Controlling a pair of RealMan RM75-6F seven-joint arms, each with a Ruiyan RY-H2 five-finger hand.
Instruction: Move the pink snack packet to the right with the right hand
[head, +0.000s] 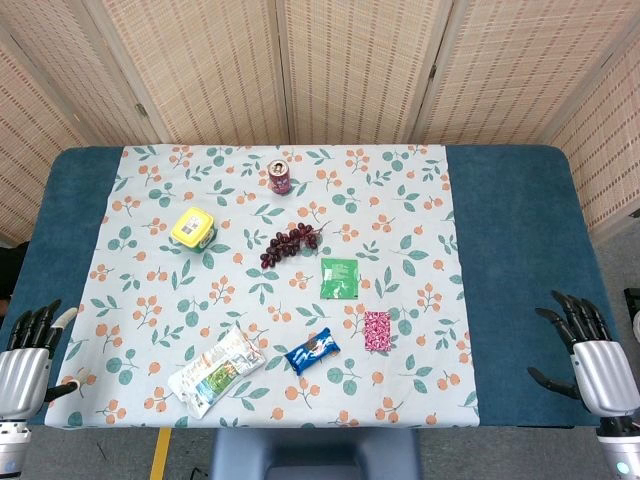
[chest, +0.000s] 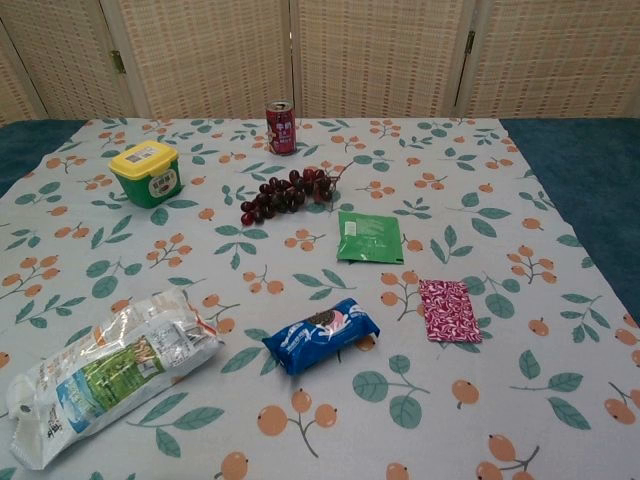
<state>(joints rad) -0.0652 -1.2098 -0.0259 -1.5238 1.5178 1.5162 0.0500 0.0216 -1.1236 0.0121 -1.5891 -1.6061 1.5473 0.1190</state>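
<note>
The pink snack packet (head: 377, 330) (chest: 449, 310) lies flat on the floral cloth, right of the blue cookie packet (head: 312, 351) (chest: 321, 335). My right hand (head: 588, 352) hovers at the table's near right corner over the blue surface, fingers spread and holding nothing, well to the right of the packet. At the near left edge my left hand (head: 28, 349) is likewise open and empty. Neither hand shows in the chest view.
On the cloth (head: 420, 200) lie a green sachet (head: 339, 277) (chest: 369, 237), dark grapes (head: 289, 243) (chest: 287, 194), a red can (head: 280, 176) (chest: 281, 126), a yellow-lidded green tub (head: 193, 228) (chest: 147, 172) and a large clear snack bag (head: 217, 368) (chest: 110, 371). Blue table surface (head: 515, 260) borders the cloth on the right.
</note>
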